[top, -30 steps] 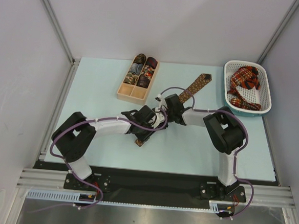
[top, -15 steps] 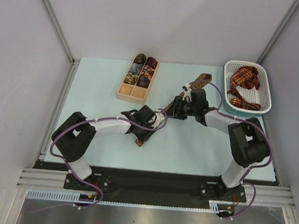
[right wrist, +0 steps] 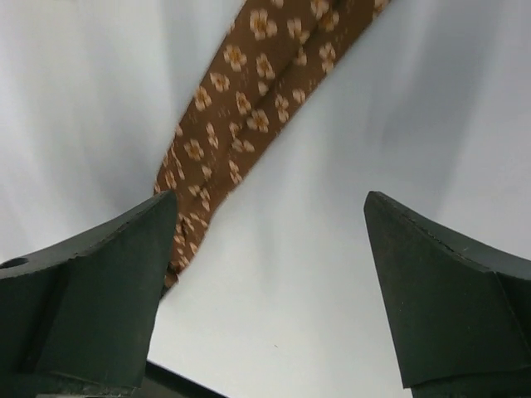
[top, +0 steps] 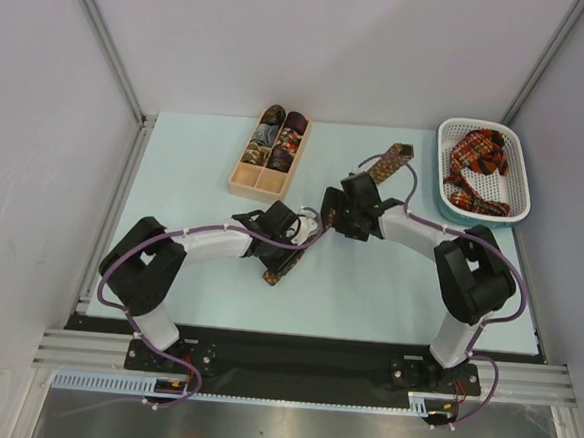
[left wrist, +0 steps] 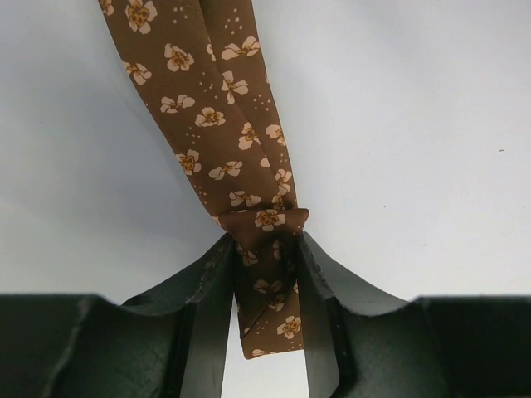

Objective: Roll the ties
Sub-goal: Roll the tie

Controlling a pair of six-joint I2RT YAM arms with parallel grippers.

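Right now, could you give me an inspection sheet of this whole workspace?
Surface: pale blue table.
Job's things: brown tie lying diagonally, one end folded; rolled ties in wooden box; plaid ties heaped in basket.
Clutter: nothing seen.
Grippers: left gripper shut on the brown tie's folded end; right gripper open over the same tie.
Cables: purple cables run along both arms.
Surroundings: grey walls, metal frame.

Table (top: 367,294), as I have it:
- tie (top: 386,168) lies diagonally, from near centre to far right.
- box (top: 246,186) sits behind-left of it, with rolls (top: 283,138) inside.
- basket (top: 444,195) is far right, with ties (top: 476,167) inside.

My left gripper (left wrist: 265,249) is around the tie's near end. The right gripper (right wrist: 265,249) is over the tie, just behind.
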